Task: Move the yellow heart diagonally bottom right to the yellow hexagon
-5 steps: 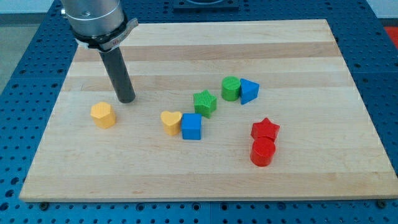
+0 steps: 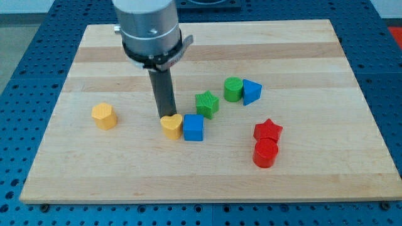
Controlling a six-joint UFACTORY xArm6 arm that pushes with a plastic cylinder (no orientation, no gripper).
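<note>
My tip [image 2: 167,117] met the top edge of the yellow heart [image 2: 172,125], mid-board on the pale wooden worktop [image 2: 326,169], touching the blue cube [image 2: 193,127]. The yellow hexagon [image 2: 103,116] sat near the left edge. A blue perforated table [image 2: 19,75] surrounded the board.

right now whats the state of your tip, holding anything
My tip: no gripper, holds nothing; sits right behind the yellow heart, on the side toward the view's top.

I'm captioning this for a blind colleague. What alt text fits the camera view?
My tip sits just behind the yellow heart, which touches a blue cube on a wooden board. A yellow hexagon lies at the view's left.
</note>
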